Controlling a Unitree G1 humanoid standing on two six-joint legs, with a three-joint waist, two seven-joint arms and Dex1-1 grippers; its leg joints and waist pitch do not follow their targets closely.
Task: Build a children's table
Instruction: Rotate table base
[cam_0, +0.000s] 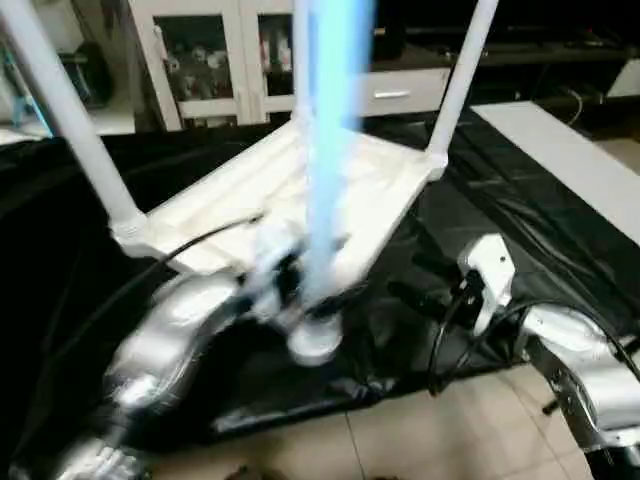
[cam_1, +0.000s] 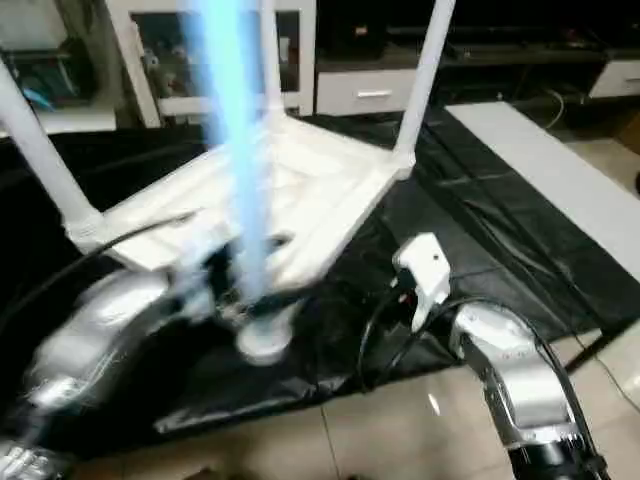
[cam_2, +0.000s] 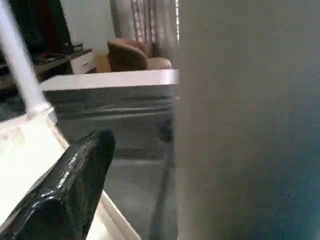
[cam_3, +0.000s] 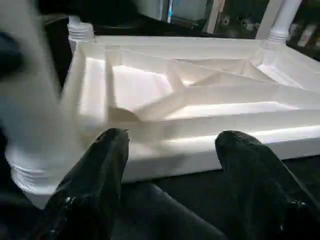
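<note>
Holding a blurred leg (cam_0: 325, 150), apparently, the left gripper (cam_0: 290, 285).

Near leg (cam_0: 325, 150) blurred, top cut off — left end effector (cam_0: 285, 285) smeared, grip unclear.

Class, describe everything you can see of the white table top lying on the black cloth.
The table top is white plastic and rectangular, lying upside down on the black-draped work table, its raised ribs crossing diagonally inside a rim. Legs stand upright in at least three of its corner sockets, among them the left leg and the right leg. Another leg, blurred, is at the near corner by the left gripper. The right gripper, open, sits just before the near edge.
</note>
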